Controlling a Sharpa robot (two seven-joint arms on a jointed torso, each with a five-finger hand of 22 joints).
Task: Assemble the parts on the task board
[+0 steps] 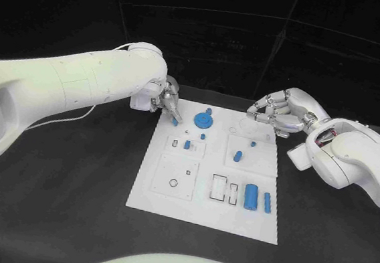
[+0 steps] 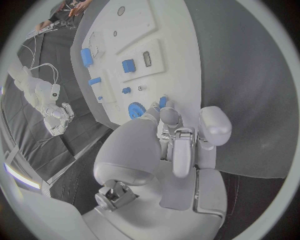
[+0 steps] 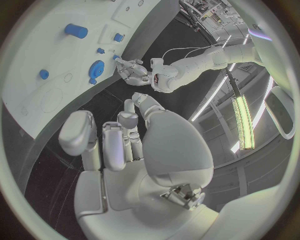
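I see the white task board (image 1: 172, 200) lying mid-table. My left hand (image 1: 163, 102) pinches a small blue part (image 1: 174, 120) over the board's far left corner, beside the blue gear (image 1: 203, 118). My right hand (image 1: 276, 111) hovers at the far right corner, fingers curled, empty. Two blue bars (image 1: 259, 199) lie near the right edge.
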